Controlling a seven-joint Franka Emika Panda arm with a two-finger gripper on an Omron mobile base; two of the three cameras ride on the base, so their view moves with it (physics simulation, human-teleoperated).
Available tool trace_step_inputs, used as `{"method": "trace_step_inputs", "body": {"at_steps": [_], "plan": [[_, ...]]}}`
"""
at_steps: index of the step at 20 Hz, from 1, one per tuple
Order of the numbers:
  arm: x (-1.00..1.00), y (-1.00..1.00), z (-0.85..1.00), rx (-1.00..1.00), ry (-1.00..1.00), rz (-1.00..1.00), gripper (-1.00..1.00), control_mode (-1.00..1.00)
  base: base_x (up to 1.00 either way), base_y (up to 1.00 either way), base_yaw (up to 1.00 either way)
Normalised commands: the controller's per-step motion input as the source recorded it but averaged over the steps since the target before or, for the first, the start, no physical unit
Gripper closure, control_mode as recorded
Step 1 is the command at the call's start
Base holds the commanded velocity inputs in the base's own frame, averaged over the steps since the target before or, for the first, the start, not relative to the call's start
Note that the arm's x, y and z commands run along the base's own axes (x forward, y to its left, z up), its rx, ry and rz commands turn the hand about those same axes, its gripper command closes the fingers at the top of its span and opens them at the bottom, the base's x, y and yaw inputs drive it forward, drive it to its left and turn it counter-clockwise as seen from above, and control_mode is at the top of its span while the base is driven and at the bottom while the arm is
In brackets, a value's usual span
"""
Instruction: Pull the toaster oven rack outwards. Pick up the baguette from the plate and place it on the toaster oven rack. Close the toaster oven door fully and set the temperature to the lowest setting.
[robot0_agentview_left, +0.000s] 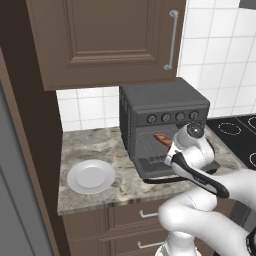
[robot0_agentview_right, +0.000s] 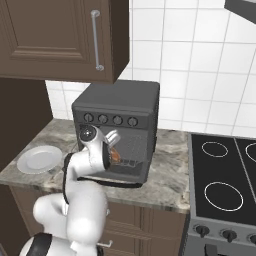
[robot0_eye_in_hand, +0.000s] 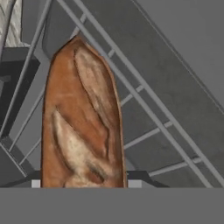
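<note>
Nearest the base, the white arm bends up over the desk (robot0_agentview_left: 100, 150) edge and reaches into the open front of the toaster oven (robot0_agentview_right: 120, 107). The fingers (robot0_agentview_right: 114, 150) are partly closed on the baguette (robot0_eye_in_hand: 81, 118); the hand view shows the loaf rising straight out from between them, and they grip it around its middle, though the tips themselves are hidden at the bottom of that view.

The loaf is held over the rack (robot0_eye_in_hand: 148, 131), whose grey wires cross behind it, and seems to hang just above them rather than resting; I cannot tell whether it touches. That fits the step in hand: carrying the bread in to set it down on the pulled-out rack.

Its long axis runs across the line of the hand, one end pointing away from the fingers and into the oven's mouth. In the left base view it shows as a reddish-brown sliver (robot0_agentview_left: 162, 139) slanting down toward the hand.

The door (robot0_agentview_left: 155, 170) lies dropped open below it. Off to the left the plate (robot0_agentview_left: 91, 176) sits bare on the desk. Above the opening is the row of knobs (robot0_agentview_right: 110, 119).
</note>
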Motion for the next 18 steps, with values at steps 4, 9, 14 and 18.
{"method": "trace_step_inputs", "body": {"at_steps": [4,9,14,18], "plan": [[0.0,-0.08,-0.18,-0.21,0.11,0.39,1.0,-1.0,0.0,0.0,0.0],[0.1,-0.08,-0.28,-0.21,0.11,0.4,1.0,-1.0,0.0,0.0,0.0],[0.08,-0.32,-0.18,-0.1,0.03,0.41,-1.0,-1.0,0.0,0.0,0.0],[0.01,-0.68,-0.03,-0.01,0.0,0.39,-1.0,-1.0,0.0,0.0,0.0]]}}
